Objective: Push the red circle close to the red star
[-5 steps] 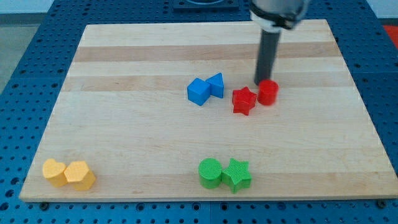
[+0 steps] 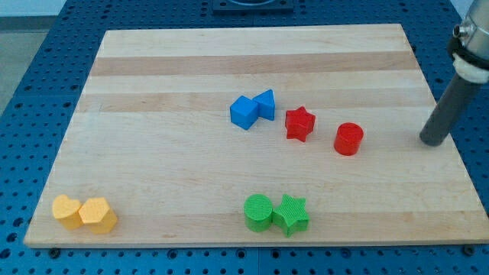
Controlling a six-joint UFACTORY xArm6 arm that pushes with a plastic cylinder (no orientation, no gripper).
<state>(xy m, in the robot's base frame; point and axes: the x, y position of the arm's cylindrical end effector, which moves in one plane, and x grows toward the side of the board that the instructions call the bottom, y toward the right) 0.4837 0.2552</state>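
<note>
My tip [image 2: 432, 142] far at the view's right, well apart from red circle [image 2: 348, 139] and red star [image 2: 299, 124].

Red circle [image 2: 348, 139] near red star [image 2: 299, 124]

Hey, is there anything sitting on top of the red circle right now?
No. The red circle has a bare top, with my tip off to the view's right and the red star apart on its left. Its underside is hidden.

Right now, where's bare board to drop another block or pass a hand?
Free: the view's left half between the blue blocks and the yellow pair; the whole strip along the view's top; the bottom right past the green pair. Crowded: the centre, where red star and red circle sit apart, and my tip at the right edge.
</note>
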